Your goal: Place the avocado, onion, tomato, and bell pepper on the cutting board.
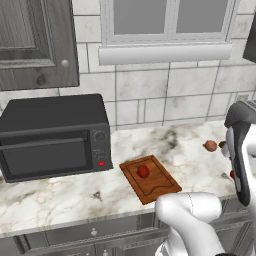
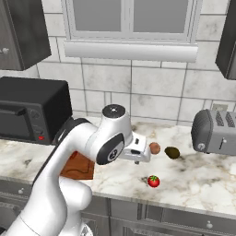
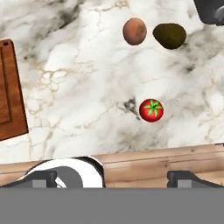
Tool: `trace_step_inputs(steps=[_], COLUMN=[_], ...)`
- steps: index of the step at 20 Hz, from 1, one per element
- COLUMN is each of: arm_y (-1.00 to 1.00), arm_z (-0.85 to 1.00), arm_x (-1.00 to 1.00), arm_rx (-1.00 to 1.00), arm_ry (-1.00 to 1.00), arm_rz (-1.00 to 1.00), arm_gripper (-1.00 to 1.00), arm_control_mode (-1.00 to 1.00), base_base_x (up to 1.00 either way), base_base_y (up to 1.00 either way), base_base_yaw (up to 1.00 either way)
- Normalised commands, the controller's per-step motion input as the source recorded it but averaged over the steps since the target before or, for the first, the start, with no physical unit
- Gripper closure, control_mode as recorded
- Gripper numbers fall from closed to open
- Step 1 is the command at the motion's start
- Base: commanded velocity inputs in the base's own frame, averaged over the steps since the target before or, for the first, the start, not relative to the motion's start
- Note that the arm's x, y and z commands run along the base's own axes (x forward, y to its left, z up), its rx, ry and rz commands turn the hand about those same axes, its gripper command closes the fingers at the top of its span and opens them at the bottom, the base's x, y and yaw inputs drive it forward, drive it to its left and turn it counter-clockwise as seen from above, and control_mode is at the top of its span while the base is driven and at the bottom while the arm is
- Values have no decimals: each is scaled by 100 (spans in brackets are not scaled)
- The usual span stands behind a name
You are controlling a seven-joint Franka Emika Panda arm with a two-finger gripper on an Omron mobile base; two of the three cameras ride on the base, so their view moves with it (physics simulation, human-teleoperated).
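1 onion [image 3: 134,31], 1 avocado [image 3: 169,36], 1 tomato [image 3: 151,110]

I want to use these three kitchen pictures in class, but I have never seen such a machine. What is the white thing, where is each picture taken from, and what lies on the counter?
The white thing is a robot arm with a two-finger gripper at its end. Two pictures come from cameras behind the arm, one to its left and one to its right. The third comes from a camera on the hand, looking down at the marble counter; the dark tips at its bottom are the fingers, standing open and holding nothing.

On the counter lie a wooden cutting board with a red bell pepper on it, and, apart from the board, an onion, a dark avocado and a tomato. A microwave and a toaster stand there too.
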Motion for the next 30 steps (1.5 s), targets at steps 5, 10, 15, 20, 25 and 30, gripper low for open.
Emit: trace_step_inputs(steps=[5,10,15,20,25,30], arm_y=[-33,-47,-48,-15,-2,-4], arm_z=[-40,-16,-5,-24,-44,-24], arm_x=[43,39,37,14,3,6], arm_rx=[-2,0,0,0,0,0], arm_ry=[10,16,20,14,4,0], arm_rz=[-4,0,0,0,2,6], arm_gripper=[-100,-100,-100,-100,-100,-100], arm_control_mode=[-100,-100,-100,-100,-100,-100], base_base_x=[0,0,0,0,0,0], base_base_y=[0,0,0,0,0,0], base_base_yaw=[0,0,0,0,0,0])
